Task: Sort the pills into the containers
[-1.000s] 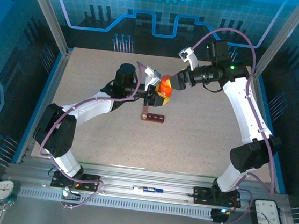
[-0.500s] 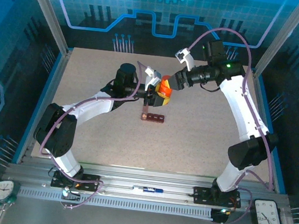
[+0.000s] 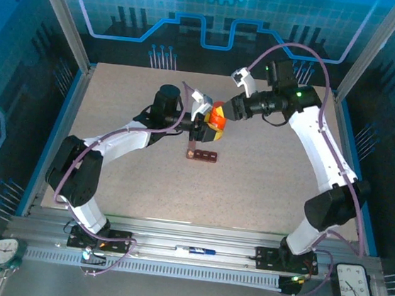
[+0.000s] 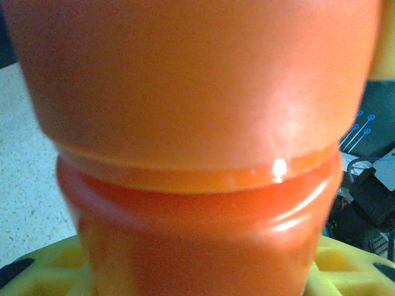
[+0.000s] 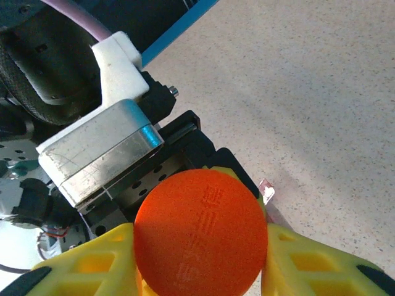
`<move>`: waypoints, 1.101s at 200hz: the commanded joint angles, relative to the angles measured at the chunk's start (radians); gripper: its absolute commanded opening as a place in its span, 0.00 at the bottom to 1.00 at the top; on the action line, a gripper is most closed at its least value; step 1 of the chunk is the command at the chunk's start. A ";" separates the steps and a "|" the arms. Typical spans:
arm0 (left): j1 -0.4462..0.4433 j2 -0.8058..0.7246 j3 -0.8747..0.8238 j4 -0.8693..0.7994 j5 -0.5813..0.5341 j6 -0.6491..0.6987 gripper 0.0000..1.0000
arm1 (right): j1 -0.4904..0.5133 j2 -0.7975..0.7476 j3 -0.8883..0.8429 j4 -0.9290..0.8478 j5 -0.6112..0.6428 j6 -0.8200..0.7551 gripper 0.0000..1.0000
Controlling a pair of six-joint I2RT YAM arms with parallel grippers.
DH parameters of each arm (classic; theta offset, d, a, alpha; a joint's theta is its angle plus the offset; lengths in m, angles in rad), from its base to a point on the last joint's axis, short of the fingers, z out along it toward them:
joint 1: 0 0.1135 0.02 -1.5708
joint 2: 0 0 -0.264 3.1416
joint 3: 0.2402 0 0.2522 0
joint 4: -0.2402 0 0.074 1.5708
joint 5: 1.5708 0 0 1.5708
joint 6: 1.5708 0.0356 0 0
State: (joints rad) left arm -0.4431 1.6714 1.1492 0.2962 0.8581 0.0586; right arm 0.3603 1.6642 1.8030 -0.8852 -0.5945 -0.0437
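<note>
Our left hand (image 3: 207,125) clamped the orange cylindrical plastic pill bottle (image 3: 217,116) just beyond the dark red-brown four-compartment container bar (image 3: 202,154) on the speckled bench (image 3: 265,184). Our right hand (image 3: 227,111) closed around its round orange cap (image 5: 200,231). We judged that sorting had begun: the bottle was capped, but we saw pale pills in the open leftmost compartment.

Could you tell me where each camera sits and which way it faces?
Top external: above and behind the bases, facing down on the table; the left arm and right arm show.
Left wrist: on the left gripper, facing the orange bottle side-on; yellow fingers at the bottom corners.
Right wrist: on the right gripper, facing the cap end-on; yellow fingers clamp it.
Shared: all show the orange bottle.
</note>
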 commanded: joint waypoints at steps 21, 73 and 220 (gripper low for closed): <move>-0.007 -0.012 0.026 0.134 -0.019 -0.019 0.15 | 0.080 -0.088 -0.204 0.185 0.107 0.219 0.39; -0.008 -0.009 0.017 0.154 -0.039 -0.026 0.15 | 0.112 -0.132 -0.266 0.305 0.182 0.349 0.51; -0.005 -0.030 0.023 0.154 0.002 -0.045 0.15 | -0.087 -0.399 -0.608 0.658 -0.131 0.302 0.93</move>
State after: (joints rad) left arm -0.4442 1.6745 1.1473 0.4099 0.8181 0.0250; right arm 0.2848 1.2350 1.2324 -0.3546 -0.6540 0.2451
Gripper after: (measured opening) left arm 0.511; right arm 0.924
